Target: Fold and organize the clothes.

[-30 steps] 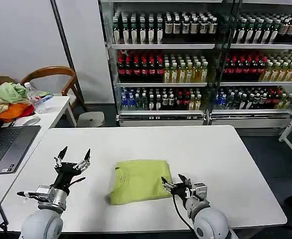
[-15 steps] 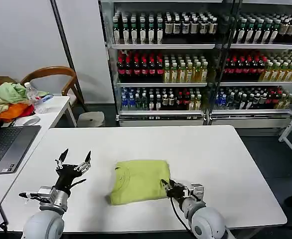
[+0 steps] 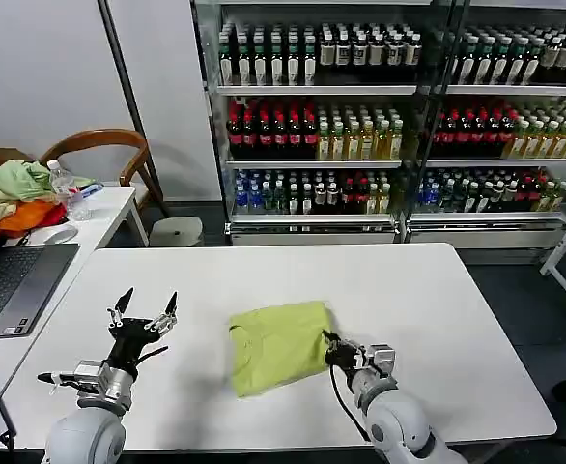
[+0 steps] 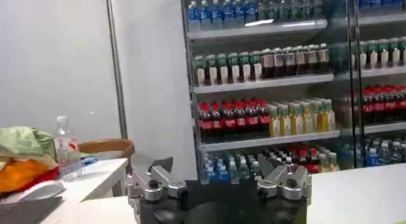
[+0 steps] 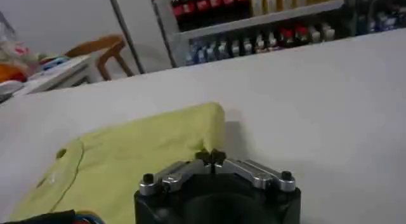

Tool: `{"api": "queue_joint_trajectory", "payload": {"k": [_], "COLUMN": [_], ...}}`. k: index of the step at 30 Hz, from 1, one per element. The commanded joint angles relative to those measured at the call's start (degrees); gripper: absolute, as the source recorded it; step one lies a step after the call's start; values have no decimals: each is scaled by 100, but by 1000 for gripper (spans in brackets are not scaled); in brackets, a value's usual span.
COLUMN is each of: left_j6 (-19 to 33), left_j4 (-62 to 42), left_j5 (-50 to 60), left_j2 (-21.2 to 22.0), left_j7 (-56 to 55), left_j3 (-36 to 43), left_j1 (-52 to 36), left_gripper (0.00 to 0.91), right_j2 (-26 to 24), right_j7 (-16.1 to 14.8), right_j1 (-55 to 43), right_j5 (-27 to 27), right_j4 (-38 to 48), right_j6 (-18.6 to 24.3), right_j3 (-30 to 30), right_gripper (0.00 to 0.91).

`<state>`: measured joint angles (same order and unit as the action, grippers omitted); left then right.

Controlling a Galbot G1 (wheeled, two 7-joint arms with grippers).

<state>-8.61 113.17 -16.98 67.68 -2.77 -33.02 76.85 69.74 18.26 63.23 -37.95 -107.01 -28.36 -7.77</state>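
Folded T-shirt [image 3: 279, 345] on the white table [image 3: 438, 309], turned since the earlier frames

The shirt now lies skewed, its right edge swung farther from the robot and its near edge slanting. The right gripper [image 3: 335, 353] has its fingers pressed together at that right edge, apparently pinching the cloth, though the contact is partly hidden. The left gripper [image 3: 145, 308] hovers well left of the shirt, fingers spread wide, holding nothing
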Motion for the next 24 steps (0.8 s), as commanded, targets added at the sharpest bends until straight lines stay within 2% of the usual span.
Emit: {"api": "queue_joint_trajectory", "payload": {"k": [1, 7, 10, 11, 12, 13, 20, 23, 24], "left_j6": [17, 22, 28, 29, 30, 31, 38, 22, -55], "left_j4": [-36, -62, -70, -73, -71, -65, -2, 41, 86], "left_j5": [5, 34, 70, 77, 77, 76, 75, 73, 66], "left_j2": [-11, 13, 16, 13, 12, 13, -45, -67, -77], "left_j7": [1, 2, 2, 3, 2, 2, -4, -17, -42], "left_j3": [-11, 41, 62, 67, 68, 68, 22, 23, 37], "left_j1": [-10, -47, -34, -32, -32, -30, 14, 29, 39], "left_gripper": [907, 907, 907, 907, 907, 907, 907, 907, 907], "right_j2": [70, 109, 80, 75, 64, 47, -275, -464, -520], "right_j7": [645, 1073, 1061, 1056, 1049, 1010, 496, 79, -145], "right_j1": [-108, 133, 243, 257, 274, 286, 436, 450, 434], "right_j5": [353, 433, 296, 297, 278, 272, 454, 818, 1010], "right_j4": [188, 13, -219, -244, -294, -326, -821, -1074, -1105], "right_j6": [345, 383, 182, 136, 48, -10, -324, -332, -277], "right_j3": [-76, -46, 8, 18, 31, 28, -285, -571, -691], "right_gripper": [0, 0, 0, 50, 524, 907, 907, 907, 907]}}
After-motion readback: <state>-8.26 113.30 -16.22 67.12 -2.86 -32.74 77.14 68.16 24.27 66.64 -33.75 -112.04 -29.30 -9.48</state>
